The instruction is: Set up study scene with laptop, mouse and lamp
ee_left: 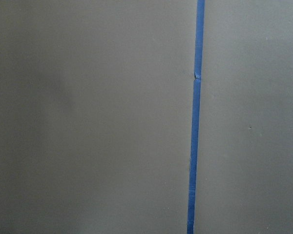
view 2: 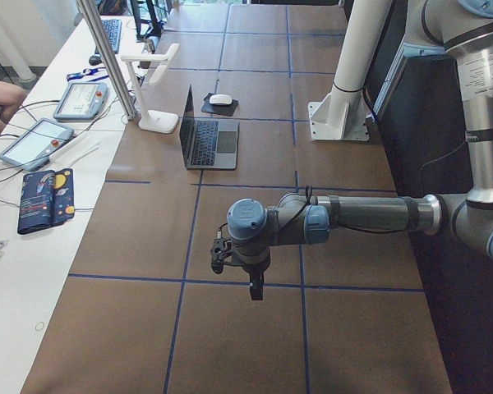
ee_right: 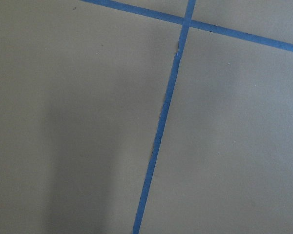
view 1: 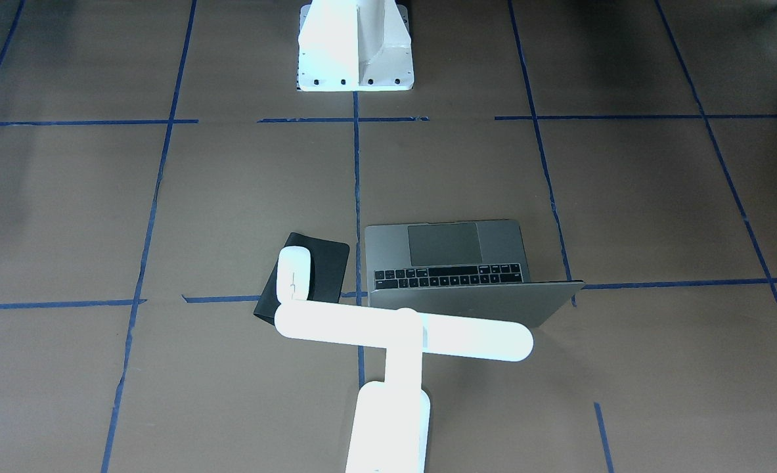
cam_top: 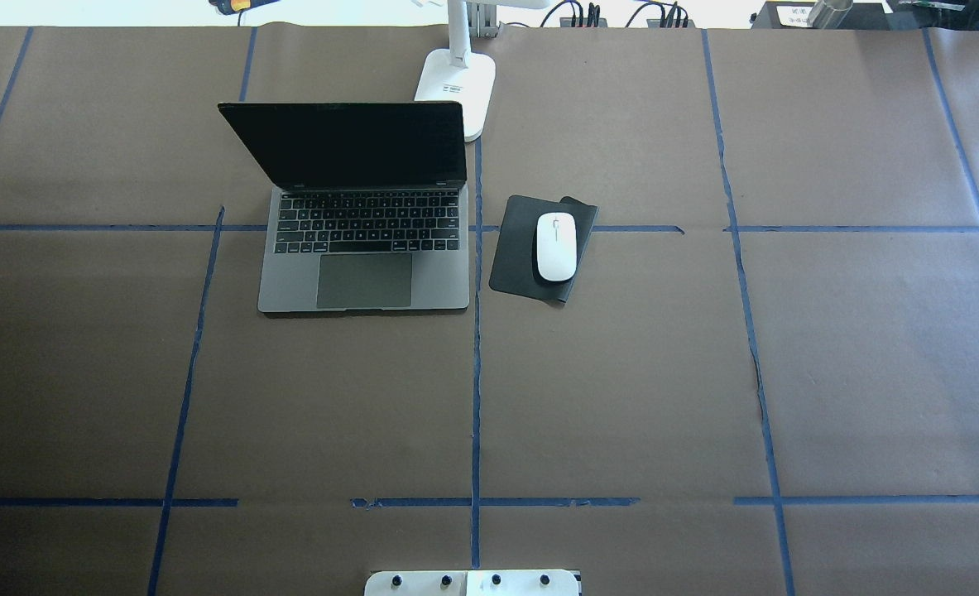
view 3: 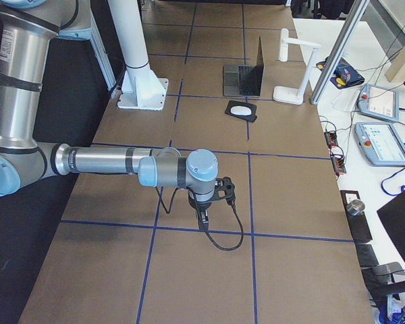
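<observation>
Three task items stand grouped on the far half of the table (cam_top: 621,397), near its centre line. The laptop (cam_top: 365,248) is open, its dark screen tilted back and its keyboard and trackpad facing the robot. Just beside it, on the robot's right, the mouse (cam_top: 556,246) lies lengthwise on a black mouse pad (cam_top: 515,252) set slightly askew. The lamp (view 1: 401,335) stands behind the laptop's screen, close to the table's far edge, with its base just past the lid's right corner. Its bar head runs crosswise on the stem above the lid and the far end of the pad.

Blue tape lines (cam_top: 476,397) divide the brown paper cover into squares. The white pedestal (view 1: 355,46) is bolted down at the robot's side.

Both arms hang well above opposite ends of the table, well apart from the items. The left gripper (view 2: 255,289) and the right gripper (view 3: 202,219) each point down over bare paper near a tape line. Only the side views show them, so I cannot tell how their jaws stand. Each wrist camera sees only paper and tape.
</observation>
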Motion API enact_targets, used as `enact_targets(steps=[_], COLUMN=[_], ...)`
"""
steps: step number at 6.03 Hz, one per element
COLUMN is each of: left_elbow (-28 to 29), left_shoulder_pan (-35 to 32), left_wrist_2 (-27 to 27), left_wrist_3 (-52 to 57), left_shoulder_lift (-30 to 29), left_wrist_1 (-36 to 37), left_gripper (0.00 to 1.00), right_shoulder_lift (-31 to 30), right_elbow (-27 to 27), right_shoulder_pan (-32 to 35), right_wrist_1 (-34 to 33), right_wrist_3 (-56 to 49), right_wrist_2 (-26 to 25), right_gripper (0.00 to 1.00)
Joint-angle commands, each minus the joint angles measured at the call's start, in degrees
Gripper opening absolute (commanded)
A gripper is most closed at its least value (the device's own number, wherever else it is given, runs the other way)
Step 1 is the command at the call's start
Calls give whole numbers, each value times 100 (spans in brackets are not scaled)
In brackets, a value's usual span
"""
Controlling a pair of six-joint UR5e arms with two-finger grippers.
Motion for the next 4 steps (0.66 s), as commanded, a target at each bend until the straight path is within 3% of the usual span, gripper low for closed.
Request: enact_targets(steps=[1, 4], left_elbow=[-88, -88], left_shoulder_pan=[0, 0], left_wrist_2=[18, 27], left_wrist_3=[2, -33], left_shoulder_lift=[12, -14], left_wrist_1=[-21, -31], left_gripper=[100, 100], right_shoulder_lift=[-6, -15], right_elbow=[-4, 4], right_shoulder_pan=[-5, -14], right_wrist_1=[6, 6], right_wrist_3=[7, 25], right_wrist_2=[23, 85], right_gripper=[100, 100])
